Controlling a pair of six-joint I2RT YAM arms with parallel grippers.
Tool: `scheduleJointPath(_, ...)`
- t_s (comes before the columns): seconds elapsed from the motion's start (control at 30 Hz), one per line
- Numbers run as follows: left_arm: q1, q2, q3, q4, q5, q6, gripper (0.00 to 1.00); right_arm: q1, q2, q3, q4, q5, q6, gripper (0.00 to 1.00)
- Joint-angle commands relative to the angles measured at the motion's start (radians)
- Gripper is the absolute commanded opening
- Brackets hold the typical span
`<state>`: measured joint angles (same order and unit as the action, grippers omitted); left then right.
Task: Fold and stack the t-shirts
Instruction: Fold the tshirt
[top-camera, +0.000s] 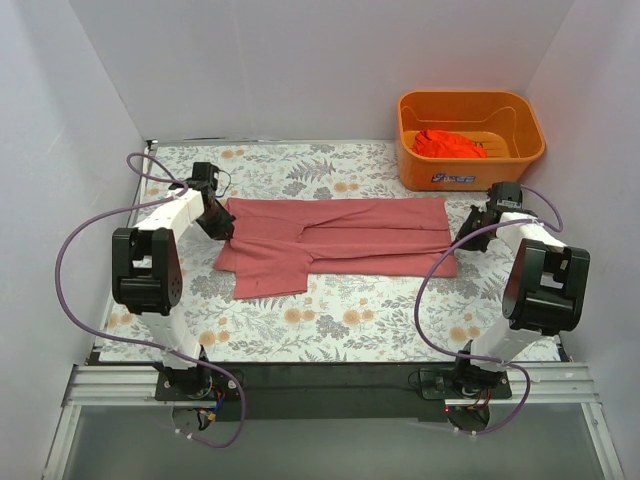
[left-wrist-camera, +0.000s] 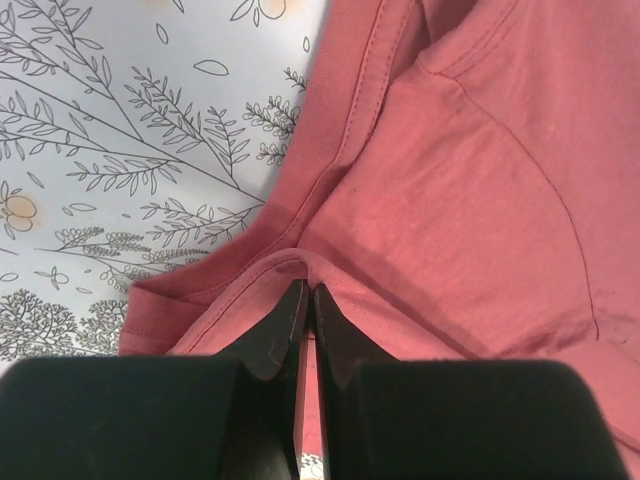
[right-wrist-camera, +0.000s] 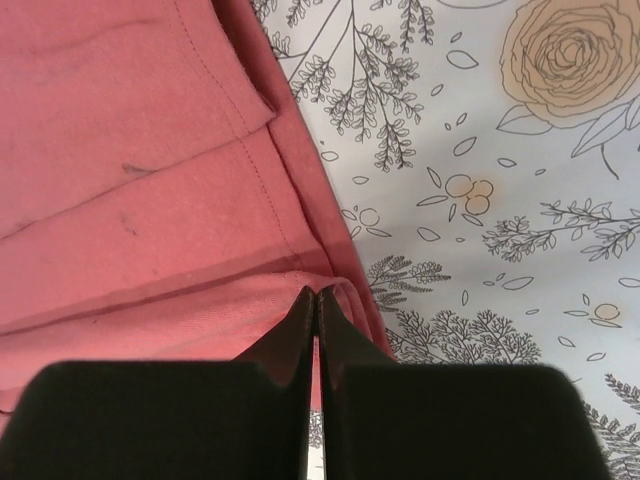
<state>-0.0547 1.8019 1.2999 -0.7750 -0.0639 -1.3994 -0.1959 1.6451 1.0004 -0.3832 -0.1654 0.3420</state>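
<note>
Across the middle of the floral table (top-camera: 380, 310) lies the pink shirt (top-camera: 335, 240), spread flat with one sleeve poking out at the near left (its long edges look partly folded in). The left gripper (left-wrist-camera: 308, 295) is pinched tight on its left edge, and the right gripper (right-wrist-camera: 313, 298) nips its right edge the same way. At the far right, the orange-red shirt (top-camera: 448, 143) sits crumpled in the basket (top-camera: 470, 172).

dusty pink-red cloth t-shirt (top-camera: 340, 235): plain. orange-red cloth t-shirt (top-camera: 448, 143): brighter shade. orange plastic basket (top-camera: 505, 168): pale label on front. white table cover (top-camera: 400, 310): grey leaf line-art, peach flowers. robot arms (top-camera: 150, 262): white and black.
</note>
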Motion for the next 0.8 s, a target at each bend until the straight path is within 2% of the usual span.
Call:
scheduleJointPath(0.0,0.012,0.002,-0.008,0.056,-0.039,-0.006,0.03,-0.005,0.018,0.001,0.073,0.01,0.008,0.02)
scheduleJointPath(0.1,0.012,0.007,-0.031,0.071,-0.037,-0.006,0.1,-0.004,0.031,0.0,0.084,-0.005,-0.003,0.09)
scheduleJointPath(0.17,0.012,-0.01,-0.047,0.083,-0.04,-0.013,0.17,-0.002,0.036,0.0,0.089,-0.028,-0.011,0.21)
scheduleJointPath(0.2,0.012,-0.019,-0.051,0.089,-0.048,-0.015,0.26,-0.002,0.033,0.0,0.089,-0.04,-0.015,0.25)
scheduleJointPath(0.27,0.012,-0.051,-0.06,0.105,-0.056,-0.01,0.37,0.001,0.025,-0.002,0.089,-0.04,-0.018,0.36)
scheduleJointPath(0.3,0.012,-0.061,-0.059,0.103,-0.062,-0.009,0.48,0.006,0.019,-0.003,0.087,-0.037,-0.018,0.39)
scheduleJointPath(0.4,0.012,-0.113,-0.05,0.085,-0.073,0.008,0.58,0.018,-0.028,-0.011,0.083,-0.031,-0.02,0.5)
scheduleJointPath(0.53,0.004,-0.231,-0.091,0.057,-0.077,0.014,0.61,0.059,-0.148,-0.025,0.055,0.01,-0.037,0.58)
scheduleJointPath(0.63,-0.043,-0.352,-0.166,0.02,-0.088,0.013,0.62,0.095,-0.235,-0.054,0.034,0.03,-0.05,0.62)
scheduleJointPath(0.77,-0.189,-0.461,-0.272,-0.029,-0.12,-0.029,0.61,0.162,-0.335,-0.104,0.02,0.049,-0.064,0.69)
